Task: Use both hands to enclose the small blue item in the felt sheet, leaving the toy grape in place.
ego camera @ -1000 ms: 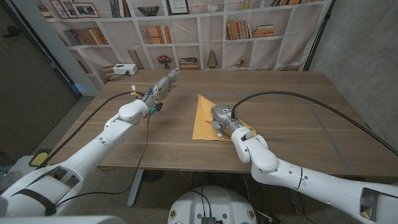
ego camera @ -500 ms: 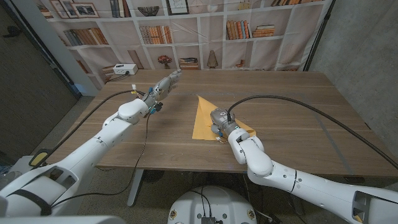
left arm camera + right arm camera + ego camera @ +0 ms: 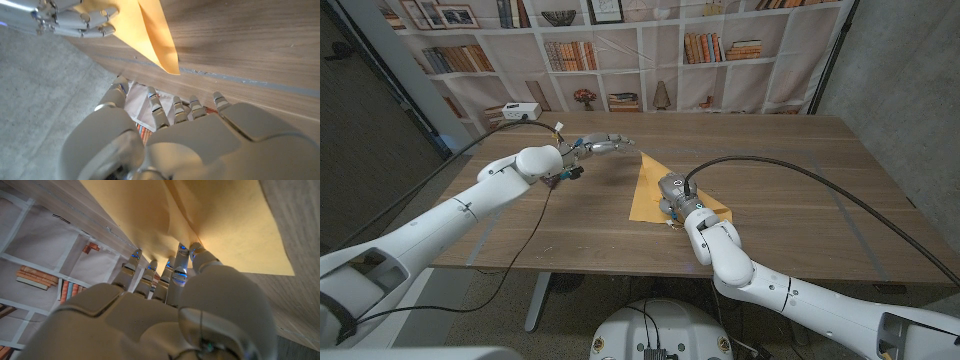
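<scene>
- The felt sheet [image 3: 655, 187] lies folded near the table's centre, its point aimed away from the robot.
- The right hand [image 3: 677, 197] presses on the sheet's middle (grip hidden: cannot tell).
- The left hand [image 3: 603, 144], released, hovers just left of the sheet's point.
- The blue item's position cannot be made out.

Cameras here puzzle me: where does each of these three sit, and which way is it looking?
Head view: on the robot's head, looking down at the wooden table; both arms enter from the bottom corners.
Left wrist view: on the left wrist, looking along the left hand toward the felt sheet.
Right wrist view: on the right wrist, looking along the right hand, fingers at the felt.
Shared: all three show the yellow felt; the left wrist view also catches the right hand.
</scene>
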Action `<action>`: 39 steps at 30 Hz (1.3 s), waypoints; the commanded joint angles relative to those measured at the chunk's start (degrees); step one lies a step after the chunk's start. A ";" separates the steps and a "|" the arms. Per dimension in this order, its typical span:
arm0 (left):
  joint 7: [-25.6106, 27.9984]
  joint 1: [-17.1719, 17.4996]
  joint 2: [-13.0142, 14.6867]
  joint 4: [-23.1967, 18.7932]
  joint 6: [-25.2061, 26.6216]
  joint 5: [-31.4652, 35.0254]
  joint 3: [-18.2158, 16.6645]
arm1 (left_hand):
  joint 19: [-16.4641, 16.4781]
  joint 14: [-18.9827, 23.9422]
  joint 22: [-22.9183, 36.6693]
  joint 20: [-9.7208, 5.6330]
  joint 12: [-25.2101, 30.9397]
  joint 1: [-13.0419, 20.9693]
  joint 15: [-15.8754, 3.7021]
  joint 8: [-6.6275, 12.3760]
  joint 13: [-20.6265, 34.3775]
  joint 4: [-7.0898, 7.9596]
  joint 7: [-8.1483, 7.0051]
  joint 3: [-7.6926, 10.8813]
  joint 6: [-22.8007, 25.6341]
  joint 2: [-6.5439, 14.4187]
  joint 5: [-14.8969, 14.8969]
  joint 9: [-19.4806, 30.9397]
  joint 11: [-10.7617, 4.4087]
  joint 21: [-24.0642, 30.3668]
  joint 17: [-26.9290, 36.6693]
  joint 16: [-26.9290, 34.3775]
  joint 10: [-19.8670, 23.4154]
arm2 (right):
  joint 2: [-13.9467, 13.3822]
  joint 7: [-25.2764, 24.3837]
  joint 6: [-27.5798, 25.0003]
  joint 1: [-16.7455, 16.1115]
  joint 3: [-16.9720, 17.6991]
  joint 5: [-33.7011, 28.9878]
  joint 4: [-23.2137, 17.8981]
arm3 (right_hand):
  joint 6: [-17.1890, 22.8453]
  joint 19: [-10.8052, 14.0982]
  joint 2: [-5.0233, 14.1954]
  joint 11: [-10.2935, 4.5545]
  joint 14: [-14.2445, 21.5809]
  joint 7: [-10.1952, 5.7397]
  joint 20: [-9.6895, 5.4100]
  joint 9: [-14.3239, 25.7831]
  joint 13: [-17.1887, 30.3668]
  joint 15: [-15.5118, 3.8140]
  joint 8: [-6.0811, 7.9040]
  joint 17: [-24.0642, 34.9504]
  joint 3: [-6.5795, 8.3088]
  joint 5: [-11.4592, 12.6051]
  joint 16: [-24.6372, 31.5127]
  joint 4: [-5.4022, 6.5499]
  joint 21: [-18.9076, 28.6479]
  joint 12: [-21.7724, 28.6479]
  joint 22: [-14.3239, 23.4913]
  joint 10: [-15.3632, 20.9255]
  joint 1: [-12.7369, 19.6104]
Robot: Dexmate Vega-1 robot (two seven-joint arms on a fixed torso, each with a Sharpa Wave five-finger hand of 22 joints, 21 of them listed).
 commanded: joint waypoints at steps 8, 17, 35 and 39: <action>-12.02 -3.98 8.47 -16.34 7.65 20.26 6.74 | -5.45 -2.79 0.21 0.72 -0.73 4.93 0.53 0.68 0.31 0.30 0.04 -1.00 1.74 -0.86 0.70 0.28 -0.45 0.13 -0.23 -0.58 -1.49 | 1.74 -2.14 0.59 -0.60 0.95 1.33 2.38 | 5.73 0.34 0.50 -0.12 0.57 -4.43 -0.26 0.18 0.05 -3.55 -0.03 -0.01 -0.41 -0.08 0.53 -0.15 0.36 -0.53 0.01 0.64 0.67; -17.87 -5.36 7.58 -18.53 7.32 27.03 8.99 | -6.29 -5.26 0.10 0.77 -1.41 7.06 0.58 0.46 0.31 0.51 -0.16 -2.04 1.95 -1.93 1.10 0.26 -0.28 -0.24 -0.46 -1.06 -3.10 | 1.72 -3.89 0.65 -1.04 1.39 4.14 2.42 | 5.98 0.46 0.38 -0.44 0.78 -4.32 -0.35 0.18 0.04 -4.04 -0.08 -0.22 -0.31 -0.01 0.65 -0.50 0.41 -0.72 0.01 1.15 1.11; -24.91 -7.18 2.58 -17.77 4.02 41.12 13.98 | -6.75 -7.87 0.03 0.74 -2.13 9.56 0.80 -1.38 0.33 1.03 -0.17 -3.32 -0.41 -2.32 2.00 0.14 0.02 -0.43 -0.70 -1.17 -5.33 | 0.64 -5.47 -0.21 -1.11 0.74 5.92 1.95 | 7.10 0.65 -0.12 -0.83 1.35 -4.15 -0.39 0.12 0.02 -4.36 0.06 -0.77 0.32 0.32 0.63 -0.76 0.44 -1.02 -0.02 2.20 1.34; -24.51 -6.64 2.11 -17.97 3.48 44.88 14.69 | -6.80 -8.22 0.01 0.76 -2.24 9.98 0.85 -1.50 0.33 1.02 -0.16 -3.51 -0.45 -2.44 2.17 0.16 0.07 -0.46 -0.74 -1.19 -5.72 | 0.53 -5.63 -0.20 -0.99 0.73 6.47 2.04 | 7.29 0.69 -0.23 -1.14 1.42 -4.21 -0.42 0.09 0.02 -4.39 0.07 -0.84 0.46 0.41 0.63 -0.78 0.44 -1.07 -0.02 2.43 1.37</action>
